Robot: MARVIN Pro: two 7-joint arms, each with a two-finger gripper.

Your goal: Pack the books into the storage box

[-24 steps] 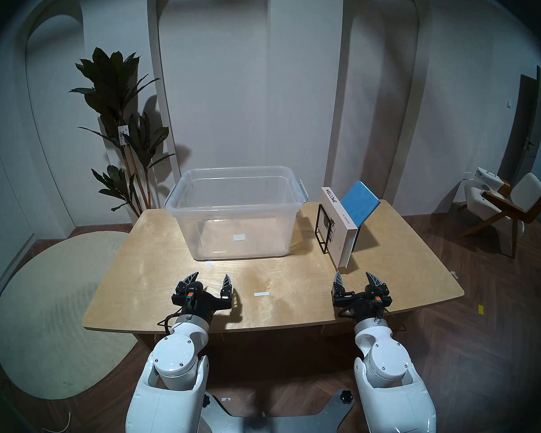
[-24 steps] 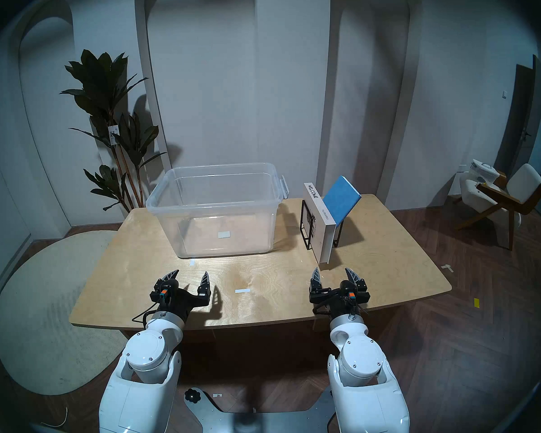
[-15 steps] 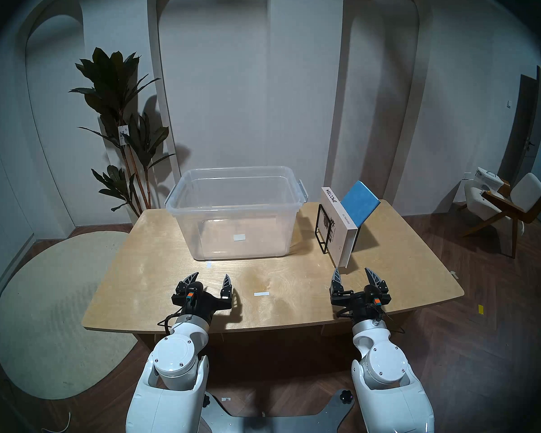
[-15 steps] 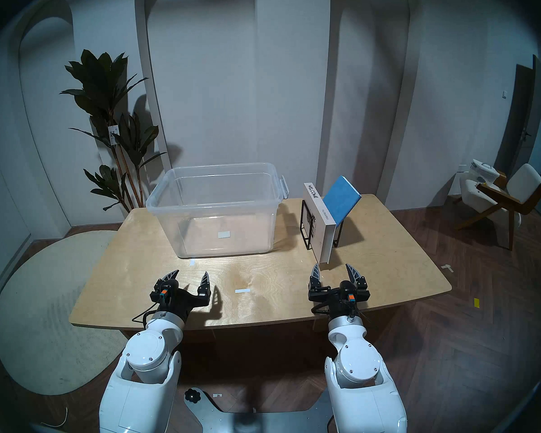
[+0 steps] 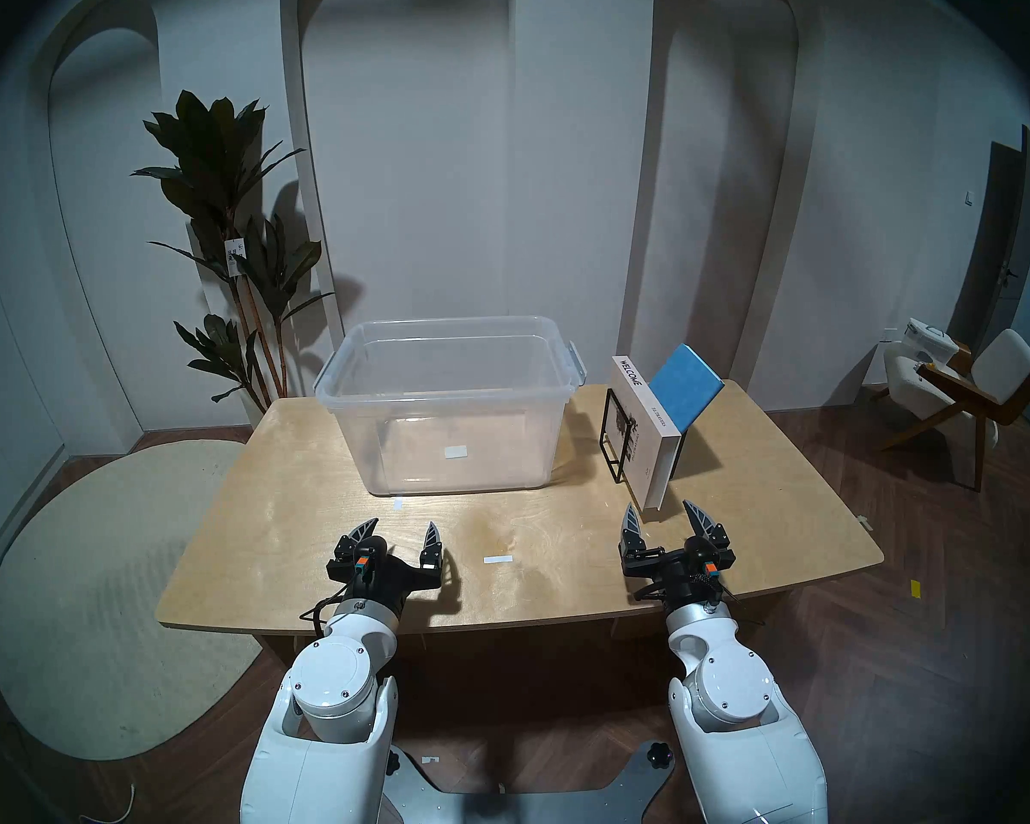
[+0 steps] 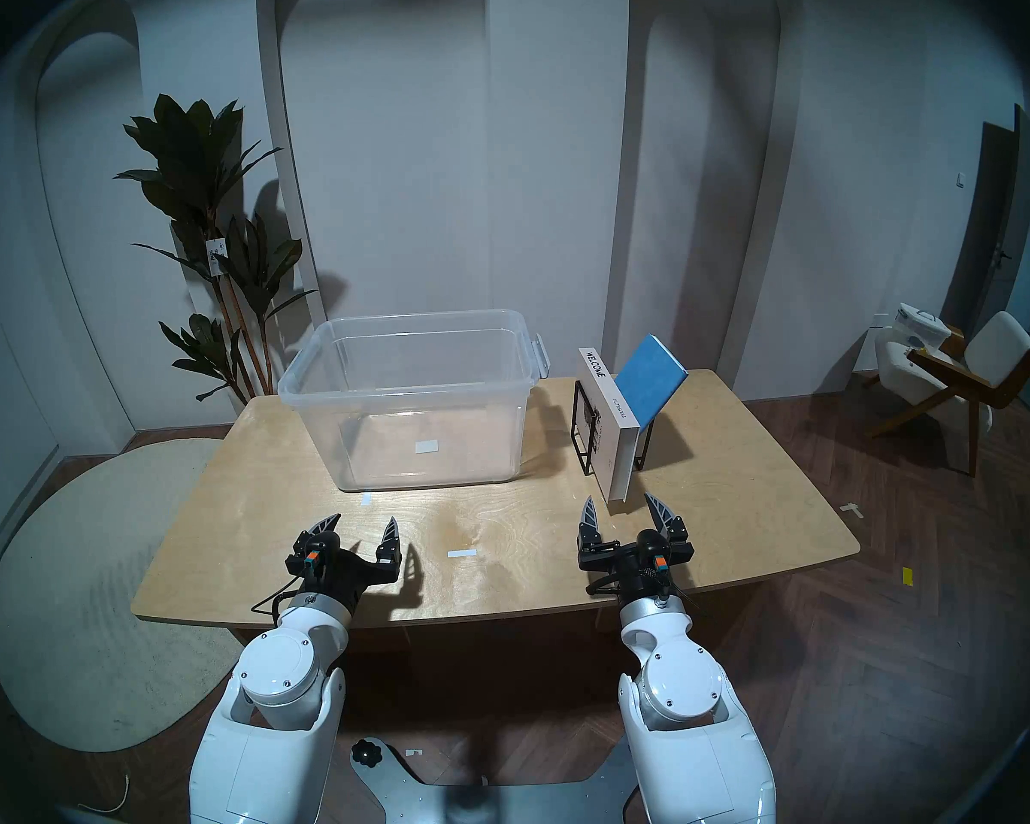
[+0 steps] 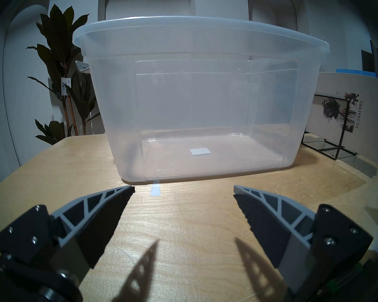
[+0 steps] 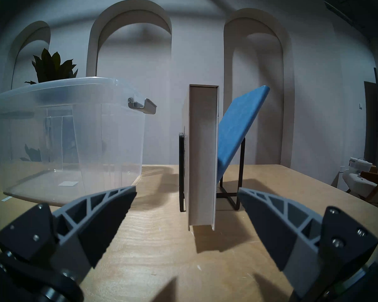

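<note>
Since the right claw [image 5: 665,518] hangs with its fingers wide apart just short of the near edge of the white book [image 5: 649,442], the step in hand looks to be taking that book; to do it well, I would keep the claw square to the edge, straddle the full thickness evenly, and close only once both fingers are well past the cover boards; a lift straight up before any swing left should spare the wire book rack [image 5: 615,436] and let the leaning blue book [image 5: 685,384] settle rather than fall; the left claw [image 5: 399,533], likewise spread and holding nothing, hovers low over the desk [image 5: 298,525] well short of the storage box [image 5: 441,389]. By count, nearest first: two claws; two strips of white tape on the desk in front of the box; one rack carrying two books, white upright, blue tilted against it; one clear storage box, nothing in it, beside the rack to its left.
</note>
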